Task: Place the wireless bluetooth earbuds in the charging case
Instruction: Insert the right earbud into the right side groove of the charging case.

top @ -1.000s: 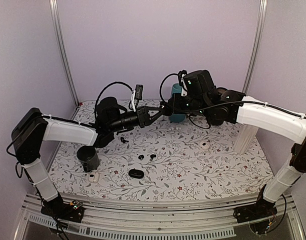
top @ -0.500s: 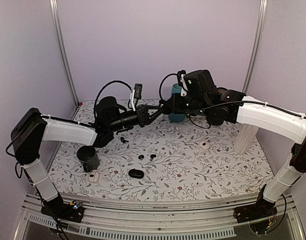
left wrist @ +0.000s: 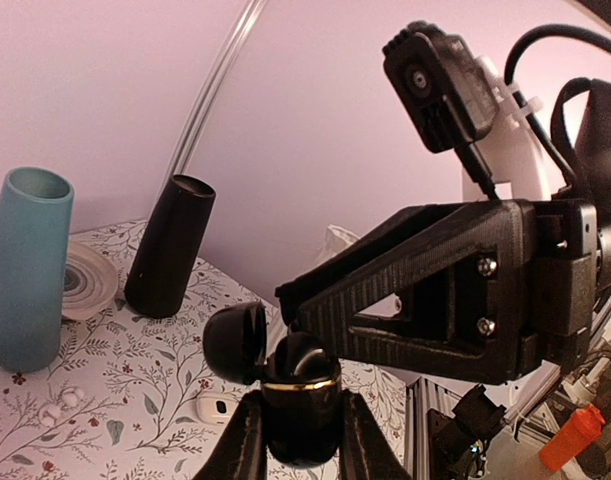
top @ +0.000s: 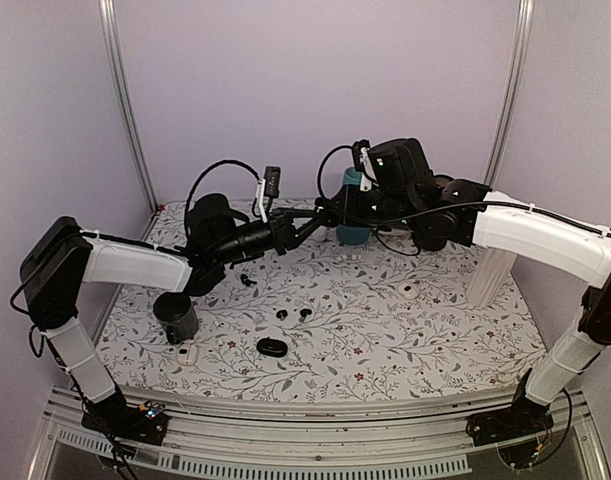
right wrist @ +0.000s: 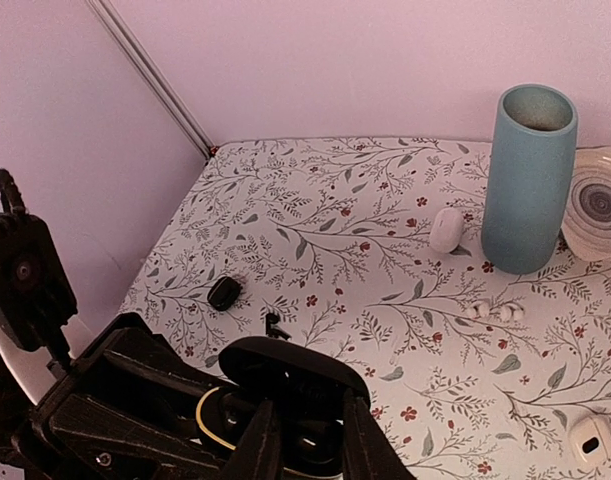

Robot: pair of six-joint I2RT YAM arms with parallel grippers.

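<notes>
Ahead of my left hand (left wrist: pixel 300 430), little has shifted: it stays clamped on the open charging case (left wrist: pixel 300 385), right hand (right wrist: pixel 307 430) at the mouth, grip unreadable; insertion seemingly underway.

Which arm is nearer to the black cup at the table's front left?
Left. The left arm passes close by the black cup with its white forearm; the right arm comes in from the table's right side, well away from it.
</notes>
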